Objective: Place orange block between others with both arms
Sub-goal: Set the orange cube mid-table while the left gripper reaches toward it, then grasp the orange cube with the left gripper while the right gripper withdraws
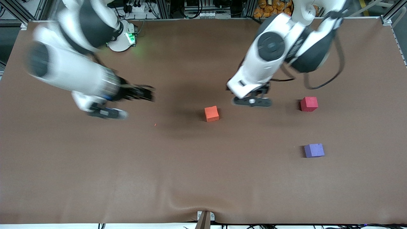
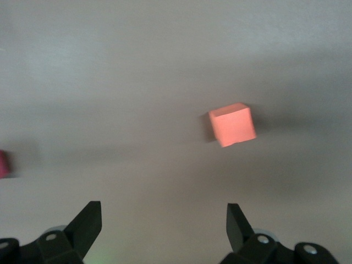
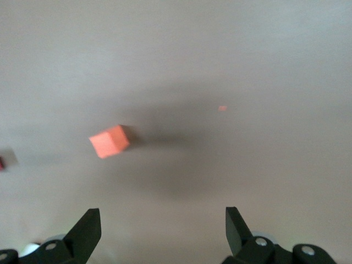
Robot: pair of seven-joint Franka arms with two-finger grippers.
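Observation:
The orange block (image 1: 211,113) lies alone on the brown table mat near the middle, also seen in the left wrist view (image 2: 232,125) and the right wrist view (image 3: 110,141). The others sit toward the left arm's end: a pinkish-red cube (image 1: 309,104) and, nearer the front camera, a purple-blue cube (image 1: 314,150). My left gripper (image 1: 252,101) hovers high between the orange block and the pinkish-red cube, open and empty (image 2: 164,219). My right gripper (image 1: 142,93) hangs over bare mat toward the right arm's end, blurred, open and empty (image 3: 163,220).
A tiny orange speck (image 1: 155,124) lies on the mat between the right gripper and the orange block. The brown mat (image 1: 95,175) covers the whole table, with a wrinkle at its front edge. The pinkish-red cube shows at the edge of the left wrist view (image 2: 3,164).

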